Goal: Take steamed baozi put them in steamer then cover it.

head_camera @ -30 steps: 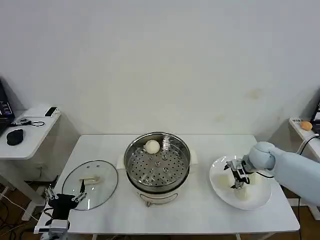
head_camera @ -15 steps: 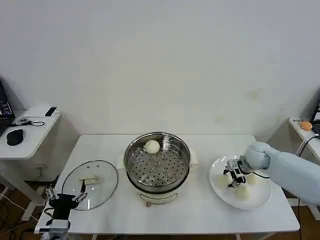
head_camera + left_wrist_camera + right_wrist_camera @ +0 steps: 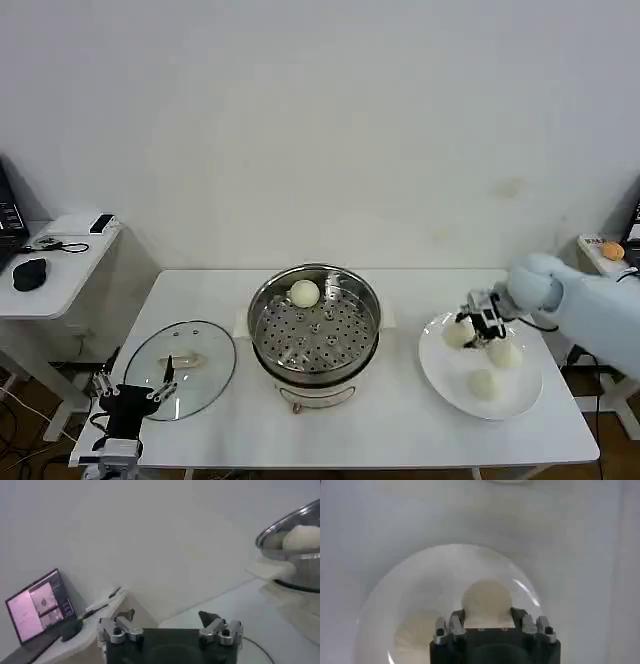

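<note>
Right gripper (image 3: 472, 325) clamps a baozi (image 3: 458, 333) above plate (image 3: 440, 375); soft dough may slip en route to steamer (image 3: 314, 322). Left gripper (image 3: 132, 392) parked, jaws wide.

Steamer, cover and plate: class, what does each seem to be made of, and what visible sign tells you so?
Steamer: likely stainless steel; shiny, mirror-like wall, perforated tray.
Cover: probably glass with a metal rim; the table shows through it, and its bar handle looks cream-white, perhaps plastic.
Plate: glossy white, ceramic or plastic; highlights on its surface.
</note>
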You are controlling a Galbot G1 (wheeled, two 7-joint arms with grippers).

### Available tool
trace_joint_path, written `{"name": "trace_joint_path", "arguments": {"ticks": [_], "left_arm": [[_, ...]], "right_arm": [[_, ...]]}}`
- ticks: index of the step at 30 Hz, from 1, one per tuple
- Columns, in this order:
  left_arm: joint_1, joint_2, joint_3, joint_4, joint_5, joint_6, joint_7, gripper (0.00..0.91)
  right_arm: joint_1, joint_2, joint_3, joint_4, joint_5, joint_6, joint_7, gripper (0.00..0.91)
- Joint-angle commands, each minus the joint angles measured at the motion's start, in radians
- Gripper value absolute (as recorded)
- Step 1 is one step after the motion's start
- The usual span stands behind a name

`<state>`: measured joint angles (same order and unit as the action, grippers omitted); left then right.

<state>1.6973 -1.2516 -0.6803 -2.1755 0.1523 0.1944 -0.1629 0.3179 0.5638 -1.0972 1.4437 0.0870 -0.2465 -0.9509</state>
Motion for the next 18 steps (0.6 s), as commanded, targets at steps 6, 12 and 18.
{"name": "trace_joint_path", "arguments": {"ticks": [6, 12, 18], "left_arm": [[-0.006, 0.0, 0.014, -0.009, 0.004, 0.001, 0.001, 0.907], [-0.01, -0.001, 0.005, -0.009, 0.004, 0.001, 0.002, 0.907], [-0.011, 0.004, -0.025, 0.001, -0.003, 0.0, 0.003, 0.907]], "right_arm": [[0.462, 0.203, -0.238, 0.112, 0.285, -0.102, 0.057, 0.645], [0.451, 0.37, -0.229, 0.089, 0.433, -0.189, 0.13, 0.645], [0.371, 0.566, -0.188, 0.022, 0.545, -0.302, 0.205, 0.645]]}}
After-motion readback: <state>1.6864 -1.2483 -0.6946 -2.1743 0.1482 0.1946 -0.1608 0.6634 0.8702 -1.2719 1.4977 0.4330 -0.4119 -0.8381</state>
